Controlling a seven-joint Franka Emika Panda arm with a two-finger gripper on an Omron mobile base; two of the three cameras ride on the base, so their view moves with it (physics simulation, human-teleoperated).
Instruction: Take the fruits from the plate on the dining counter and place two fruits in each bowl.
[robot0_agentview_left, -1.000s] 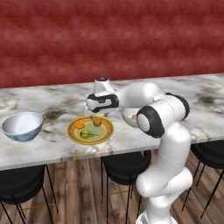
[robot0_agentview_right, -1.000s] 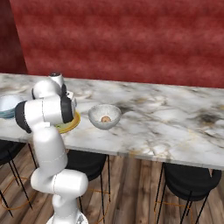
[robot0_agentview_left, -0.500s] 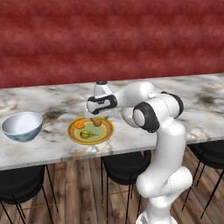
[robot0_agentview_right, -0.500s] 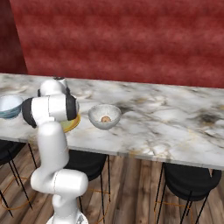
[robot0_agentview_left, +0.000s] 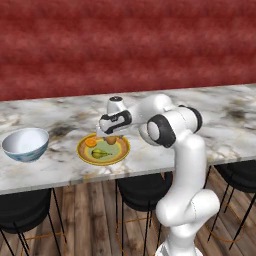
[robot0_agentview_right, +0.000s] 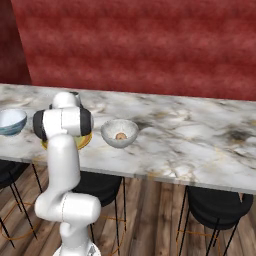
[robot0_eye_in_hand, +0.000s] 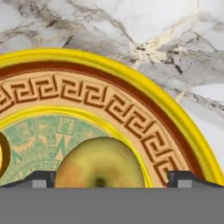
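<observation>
The plate (robot0_agentview_left: 120, 153) with its yellow patterned rim (robot0_eye_in_hand: 144, 109) lies on the dining counter (robot0_agentview_left: 210, 125). On it lie an orange fruit (robot0_agentview_left: 91, 142), a yellow-green pear (robot0_agentview_left: 100, 153) and a brown round fruit (robot0_agentview_left: 111, 140). My gripper (robot0_agentview_left: 108, 133) hangs open just over the brown fruit (robot0_eye_in_hand: 99, 164), one fingertip (robot0_eye_in_hand: 41, 178) on each side of it and neither touching. The blue bowl (robot0_agentview_left: 26, 144) stands empty to the plate's left. In the speckled bowl (robot0_agentview_right: 120, 133) rests one small brownish-orange fruit (robot0_agentview_right: 120, 135).
Black round stools (robot0_agentview_left: 142, 182) stand under the counter's near edge. A dark red wall (robot0_agentview_left: 125, 45) runs behind the counter. My own arm (robot0_agentview_right: 62, 122) hides most of the plate in the right base view.
The hand has come down a little toward the plate and now sits low over the brown fruit. The fruits and bowls have stayed put.
</observation>
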